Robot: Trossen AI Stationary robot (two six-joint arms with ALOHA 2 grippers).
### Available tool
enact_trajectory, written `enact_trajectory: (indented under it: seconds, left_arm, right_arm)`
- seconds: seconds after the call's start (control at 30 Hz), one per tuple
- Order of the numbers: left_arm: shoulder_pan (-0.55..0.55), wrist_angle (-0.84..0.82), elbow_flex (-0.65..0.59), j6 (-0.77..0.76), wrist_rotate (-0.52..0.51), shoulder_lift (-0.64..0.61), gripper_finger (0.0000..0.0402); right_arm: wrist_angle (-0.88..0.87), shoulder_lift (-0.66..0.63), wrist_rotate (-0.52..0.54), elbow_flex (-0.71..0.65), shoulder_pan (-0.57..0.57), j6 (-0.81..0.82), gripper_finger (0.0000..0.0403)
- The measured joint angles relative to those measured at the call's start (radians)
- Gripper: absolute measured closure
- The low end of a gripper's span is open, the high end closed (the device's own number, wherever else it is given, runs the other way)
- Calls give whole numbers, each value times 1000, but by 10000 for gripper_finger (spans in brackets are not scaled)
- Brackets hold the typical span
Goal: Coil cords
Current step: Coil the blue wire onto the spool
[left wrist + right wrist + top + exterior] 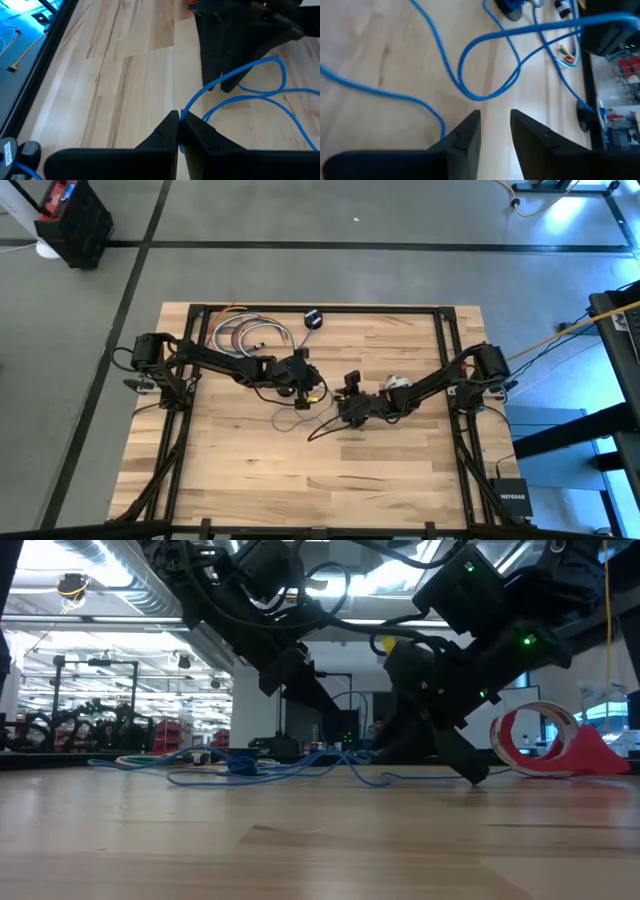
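Left hand [178, 131] is pinched shut on the blue cord [235, 75], which rises from between its 2 fingers. Right hand [495, 131] stands partly open with bare counter [300, 490] showing in the gap; we see it holding nothing, though the cord passes close by one finger.

Going largest to smallest, we count 1 wooden counter, 2 dark arms meeting near its middle, and 1 long blue cord that loops several times across the wood between and around both hands. From above the cord reads as a thin dark line, so we cannot follow its full run there. Toward the far edge of the counter, left of centre, lies 1 bundle of coloured cords [245, 333]; its strands are too fine for us to count. Near it, at the far edge, sits 1 small black puck [313, 318], and we cannot tell whether the cord joins it. In the level view 1 red-and-white tape dispenser [550, 743] stands on the counter to the right of the right hand, in full view. The far ends of the cord are cut off in both wrist views.
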Motion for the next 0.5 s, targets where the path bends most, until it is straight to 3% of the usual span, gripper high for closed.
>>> enact_trajectory:
  seconds: [0.27,0.5]
  left_arm:
    - [-2,2,0,0,0,0,391]
    - [-2,10,0,0,0,0,391]
  right_arm:
    - [-15,0,-120,1,0,-33,313]
    - [47,15,-85,2,-1,-60,339]
